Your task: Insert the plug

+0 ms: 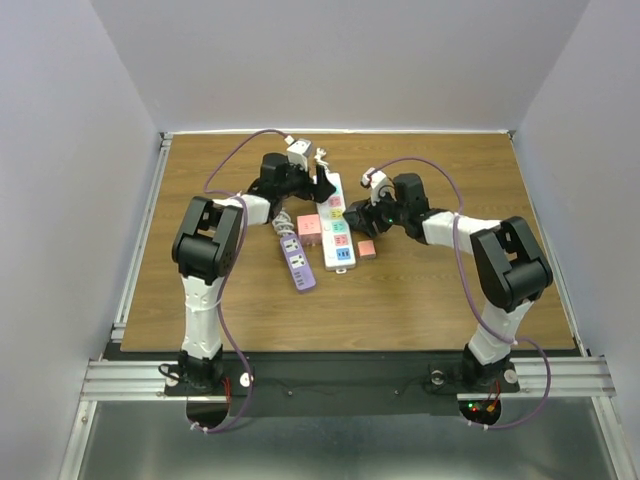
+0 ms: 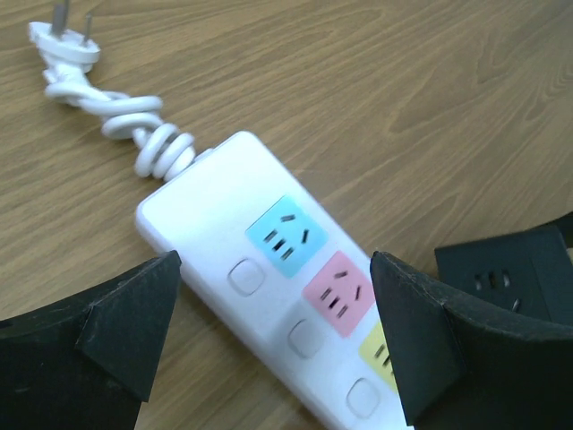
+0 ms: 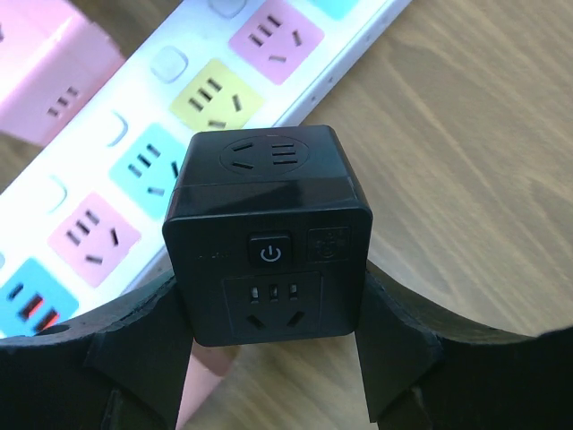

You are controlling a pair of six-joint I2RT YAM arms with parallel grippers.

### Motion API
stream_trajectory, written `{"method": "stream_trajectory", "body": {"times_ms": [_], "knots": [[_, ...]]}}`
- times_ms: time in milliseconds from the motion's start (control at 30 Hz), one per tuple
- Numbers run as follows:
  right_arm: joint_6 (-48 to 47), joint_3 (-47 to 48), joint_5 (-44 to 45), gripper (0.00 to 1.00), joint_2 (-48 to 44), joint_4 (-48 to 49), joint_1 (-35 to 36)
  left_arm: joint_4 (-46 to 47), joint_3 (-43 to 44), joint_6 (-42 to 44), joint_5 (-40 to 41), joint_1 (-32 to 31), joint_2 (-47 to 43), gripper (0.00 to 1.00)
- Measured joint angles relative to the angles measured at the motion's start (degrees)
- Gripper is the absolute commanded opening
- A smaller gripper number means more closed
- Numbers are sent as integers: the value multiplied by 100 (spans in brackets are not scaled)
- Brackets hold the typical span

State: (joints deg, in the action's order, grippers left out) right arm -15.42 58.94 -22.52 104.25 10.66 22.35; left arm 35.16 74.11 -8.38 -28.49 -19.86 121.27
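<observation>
Right gripper (image 3: pixel 273 322) pinching black cube plug (image 3: pixel 267 224) by its sides. It is held over right edge of white power strip (image 3: pixel 143 166), about mid-length. Left gripper (image 2: pixel 277 309) spread wide, one finger either side of the strip's cord end.

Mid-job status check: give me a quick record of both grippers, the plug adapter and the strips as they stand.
left gripper: open, fingers either side of white power strip at its cord end
right gripper: shut on black cube adapter
black cube adapter: beside the strip's coloured sockets, not inserted
white power strip: flat on table, cord coiled, its plug lying loose
other items: purple power strip; pink cube between the strips
</observation>
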Motion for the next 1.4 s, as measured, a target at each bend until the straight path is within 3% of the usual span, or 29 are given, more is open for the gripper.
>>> {"method": "stream_trajectory", "body": {"times_ms": [167,633,1000,1200,1400], "knots": [[7,-153,-306,1,-31,15,153,-92,387,15,-59,-201,271,99],[-96,-319,-1082,1,-39,42,509,-26,323,59,-304,-415,313,99],[-330,-503,-981,0,-942,-214,699,472,-1139,-81,-389,-13,-901,99],[-608,208,-859,0,-870,-780,743,1110,-1729,-332,-535,522,-1399,99],[-957,715,-723,1,-511,-1392,1040,1379,-1982,-505,-599,621,-1493,99]]}}
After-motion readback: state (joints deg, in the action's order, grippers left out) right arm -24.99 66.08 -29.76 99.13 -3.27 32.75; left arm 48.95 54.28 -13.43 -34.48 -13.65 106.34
